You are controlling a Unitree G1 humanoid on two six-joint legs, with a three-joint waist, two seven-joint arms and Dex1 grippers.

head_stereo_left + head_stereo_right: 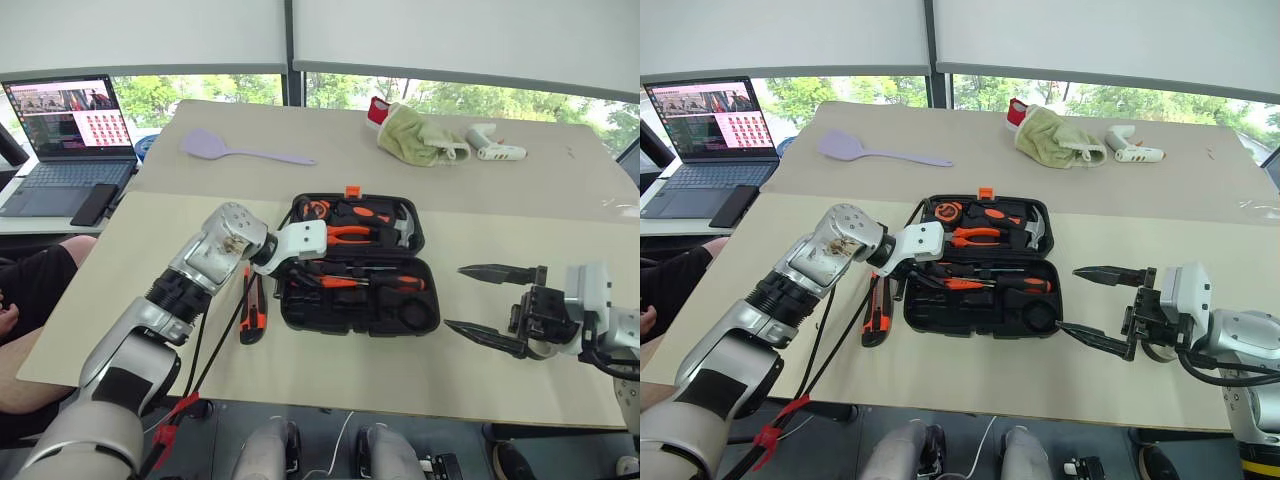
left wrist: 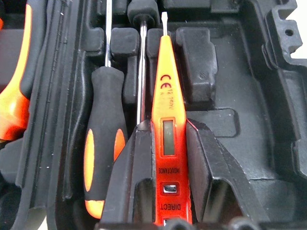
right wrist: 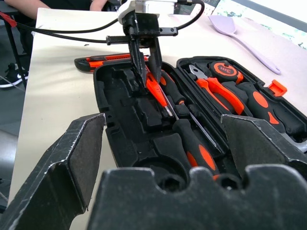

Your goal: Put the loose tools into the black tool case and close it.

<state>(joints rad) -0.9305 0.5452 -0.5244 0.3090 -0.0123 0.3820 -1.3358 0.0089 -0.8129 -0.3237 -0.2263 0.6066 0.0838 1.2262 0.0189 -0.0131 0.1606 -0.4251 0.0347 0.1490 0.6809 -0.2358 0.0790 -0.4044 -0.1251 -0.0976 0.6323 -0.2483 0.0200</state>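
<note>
The black tool case [image 1: 300,310] lies open in the middle of the table, its orange latch [image 1: 352,190] at the far edge. Pliers, a hammer and a tape measure fill the far half. My left gripper [image 2: 168,129] is shut on the slim orange tester pen [image 2: 167,91] and holds it, tilted, just over the near half, beside a black-and-orange screwdriver [image 2: 103,158] that lies in its recess. The orange-black utility knife [image 1: 252,310] lies on the table just left of the case. My right gripper [image 1: 455,297] stands open and empty to the right of the case.
A lilac spatula [image 1: 240,150] lies at the back left. A cloth [image 1: 415,135] and a white glue gun [image 1: 495,150] are at the back right. A laptop [image 1: 75,125] and phone [image 1: 95,203] sit on a side desk at left, where a person's leg [image 1: 30,280] shows.
</note>
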